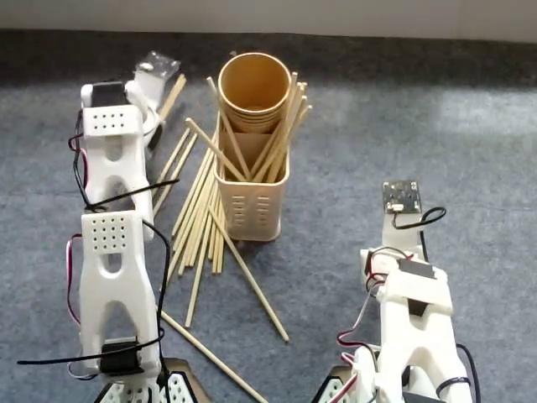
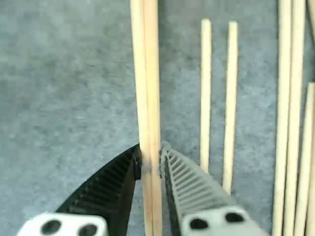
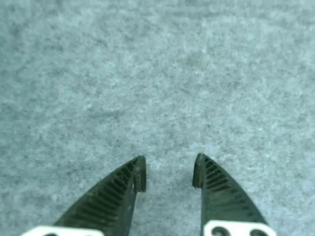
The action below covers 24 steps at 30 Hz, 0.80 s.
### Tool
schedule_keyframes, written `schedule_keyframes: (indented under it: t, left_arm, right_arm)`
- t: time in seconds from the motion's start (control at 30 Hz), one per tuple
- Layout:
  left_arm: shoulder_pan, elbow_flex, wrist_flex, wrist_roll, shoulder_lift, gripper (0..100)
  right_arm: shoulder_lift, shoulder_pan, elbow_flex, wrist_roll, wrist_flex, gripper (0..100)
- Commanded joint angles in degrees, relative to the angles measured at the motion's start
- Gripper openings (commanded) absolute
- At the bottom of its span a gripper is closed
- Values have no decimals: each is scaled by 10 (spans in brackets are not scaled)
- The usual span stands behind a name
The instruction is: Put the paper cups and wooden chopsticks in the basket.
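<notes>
A cream slotted basket [image 1: 252, 210] stands mid-table with stacked paper cups [image 1: 253, 84] and several wooden chopsticks [image 1: 285, 126] in it. More chopsticks [image 1: 197, 210] lie fanned out on the carpet to its left. My left gripper [image 2: 150, 157] is shut on a pair of chopsticks [image 2: 147, 73] held side by side. In the high view this gripper [image 1: 158, 105] is at the far left, beyond the pile. My right gripper [image 3: 169, 172] stands open over bare carpet, with nothing between its fingers.
Two loose chopsticks [image 2: 216, 88] lie just beside the held pair, with more [image 2: 290, 123] farther over. A long stick [image 1: 252, 281] slants away from the basket's front and another [image 1: 205, 353] lies near the left arm's base. The right arm [image 1: 411, 294] stands right of the basket.
</notes>
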Motion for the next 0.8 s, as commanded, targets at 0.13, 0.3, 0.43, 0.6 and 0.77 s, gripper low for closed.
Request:
schedule_keyframes:
  t: [0.13,0.3,0.43,0.6,0.77]
  left_arm:
    - [75,-116,6,120,-244,5]
    - [175,-55,9,222,-451,5]
    - [271,34,9,268,-607,5]
    - [336,192,5,316,-748,5]
    - [351,332,-55,336,-807,5]
  right_arm:
    - [0,-4,0,5,-10,166]
    - [0,-4,0,5,-10,166]
    - [0,-4,0,5,-10,166]
    - [0,-4,0,5,-10,166]
    - [0,-4,0,5,-10,166]
